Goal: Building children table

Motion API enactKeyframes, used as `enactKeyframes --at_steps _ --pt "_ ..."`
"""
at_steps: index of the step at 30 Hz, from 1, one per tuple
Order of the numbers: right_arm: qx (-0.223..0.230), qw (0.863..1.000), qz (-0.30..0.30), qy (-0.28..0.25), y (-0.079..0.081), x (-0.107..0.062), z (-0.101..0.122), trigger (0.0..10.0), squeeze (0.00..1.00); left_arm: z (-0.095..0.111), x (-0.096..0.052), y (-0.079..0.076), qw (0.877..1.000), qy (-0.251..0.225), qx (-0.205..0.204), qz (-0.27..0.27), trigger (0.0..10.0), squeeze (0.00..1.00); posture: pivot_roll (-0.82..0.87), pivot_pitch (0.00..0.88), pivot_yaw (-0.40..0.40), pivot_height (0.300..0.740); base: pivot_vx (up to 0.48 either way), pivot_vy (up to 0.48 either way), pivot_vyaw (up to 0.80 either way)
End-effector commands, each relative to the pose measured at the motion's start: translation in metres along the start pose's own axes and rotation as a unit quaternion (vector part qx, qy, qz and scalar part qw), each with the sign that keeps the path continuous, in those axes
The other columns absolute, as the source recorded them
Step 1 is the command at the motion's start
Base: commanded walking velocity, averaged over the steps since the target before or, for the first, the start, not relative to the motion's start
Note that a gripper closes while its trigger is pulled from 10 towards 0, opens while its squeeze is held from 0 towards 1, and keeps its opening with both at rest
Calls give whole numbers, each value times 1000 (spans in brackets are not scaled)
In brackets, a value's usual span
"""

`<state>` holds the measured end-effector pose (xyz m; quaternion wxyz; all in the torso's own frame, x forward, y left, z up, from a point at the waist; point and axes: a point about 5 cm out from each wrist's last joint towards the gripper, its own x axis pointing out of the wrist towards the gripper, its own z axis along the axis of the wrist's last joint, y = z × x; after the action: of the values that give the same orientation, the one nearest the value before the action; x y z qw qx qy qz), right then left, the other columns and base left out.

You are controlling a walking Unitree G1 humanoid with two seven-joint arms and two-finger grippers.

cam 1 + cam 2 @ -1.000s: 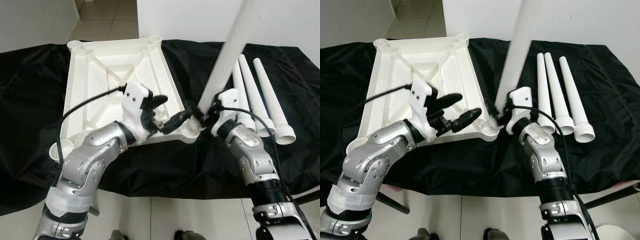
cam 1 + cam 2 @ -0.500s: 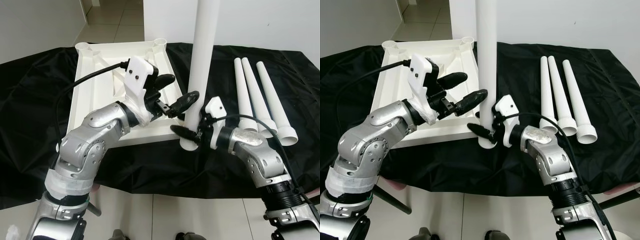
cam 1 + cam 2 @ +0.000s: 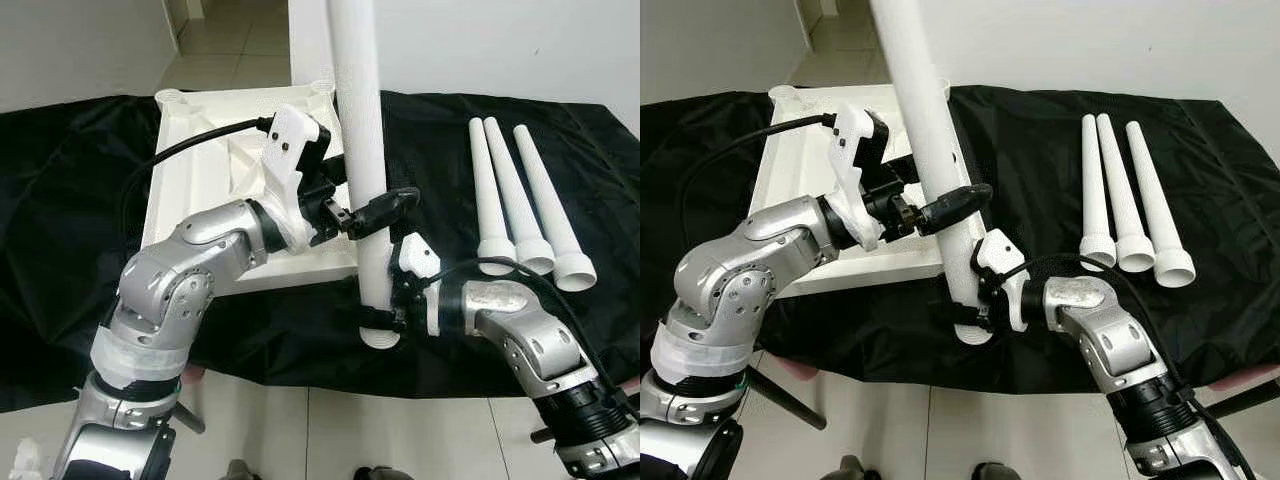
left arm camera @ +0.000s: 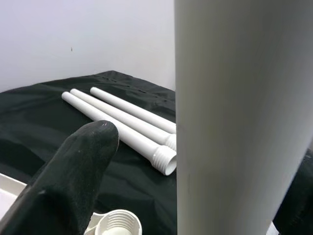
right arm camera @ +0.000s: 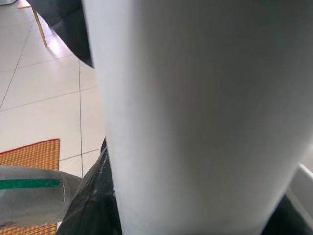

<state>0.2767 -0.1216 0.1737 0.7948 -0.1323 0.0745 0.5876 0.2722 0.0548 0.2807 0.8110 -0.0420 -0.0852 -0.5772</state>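
A long white table leg (image 3: 355, 100) stands nearly upright, its top tilted slightly left, its threaded wide end (image 3: 381, 336) low over the black cloth by the table's front edge. My right gripper (image 3: 385, 312) is shut on its lower part; the leg (image 5: 195, 122) looms very close in the right wrist view. My left gripper (image 3: 362, 205) straddles the leg at mid height, open: one finger (image 4: 73, 171) stands a gap away from the leg (image 4: 234, 122). The white upturned tabletop (image 3: 200, 170) lies left of the leg, with a corner socket (image 4: 117, 223) just below the left gripper.
Three more white legs (image 3: 520, 200) lie side by side on the black cloth (image 3: 60, 200) to the right. White walls stand behind the table. Tiled floor (image 3: 300, 430) runs below the front edge.
The leg's lower end has come nearer the front edge and its top now leans left. My left gripper has closed in until its fingers straddle the leg.
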Motion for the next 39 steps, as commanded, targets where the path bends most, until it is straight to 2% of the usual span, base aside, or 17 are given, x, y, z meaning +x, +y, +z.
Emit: enactKeyframes --at_steps 1,3,4,7,20,22,23,24,25,26,27,29,30,32,36,39 --pt "-8 1000 13 4 5 0 1 10000 0 0 -2 -7 999 3 -12 -37 10000 0 -89 39 53 740 0 0 0" --pt "-8 1000 14 6 5 0 0 10000 0 0 -3 -9 999 2 -22 -48 10000 0 -89 39 53 740 0 0 0" --pt "-8 1000 12 8 5 0 0 10000 0 1 -5 -11 997 -6 -37 -60 0 0 -88 35 55 740 0 0 0" --pt "-7 1000 4 11 2 -2 -2 10000 0 2 -10 -14 996 -3 -44 -76 0 0 -87 32 56 740 0 0 0" --pt "1 999 -39 11 -8 0 -4 10000 0 4 -11 -12 998 3 -30 -63 0 0 -83 22 53 740 0 0 0" --pt "-1 999 -50 11 -11 0 -3 10000 0 6 -10 -10 999 8 -9 -47 0 0 -83 21 51 740 0 0 0" --pt "0 998 -59 8 -13 0 -2 10000 0 6 -9 -11 999 13 -7 -44 10000 0 -83 20 50 740 0 0 0" --pt "0 998 -64 6 -15 -1 -1 10000 0 6 -8 -11 999 15 -7 -44 10000 0 -83 20 50 740 0 0 0" --pt "2 997 -77 -1 -19 -1 1 10000 890 9 -7 -9 999 13 -3 -34 10000 0 -83 23 48 740 0 0 0" --pt "2 997 -77 -1 -19 -1 1 10000 890 9 -7 -9 999 13 -3 -34 10000 0 -83 23 48 740 0 0 0" --pt "4 996 -88 -11 -22 -2 5 10000 1000 13 -6 -7 1000 9 3 -22 10000 0 -82 25 46 740 0 0 0" --pt "3 995 -100 -21 -26 -3 9 10000 1000 17 -6 -4 1000 3 11 -11 10000 0 -82 27 46 740 0 0 0" --pt "-8 991 -127 -37 -33 -4 16 10000 1000 24 -7 -1 1000 -4 29 5 10000 0 -81 29 45 740 0 0 0" --pt "-16 990 -136 -43 -35 -4 19 10000 1000 26 -7 1 999 -6 32 10 10000 0 -81 30 44 740 0 0 0" --pt "-34 981 -172 -78 -42 -3 32 10000 1000 40 -5 10 999 -25 21 38 10000 0 -78 32 42 740 0 0 0" --pt "-48 972 -199 -113 -48 -1 45 10000 1000 51 -4 23 995 -40 18 92 10000 0 -77 33 41 740 0 0 0"
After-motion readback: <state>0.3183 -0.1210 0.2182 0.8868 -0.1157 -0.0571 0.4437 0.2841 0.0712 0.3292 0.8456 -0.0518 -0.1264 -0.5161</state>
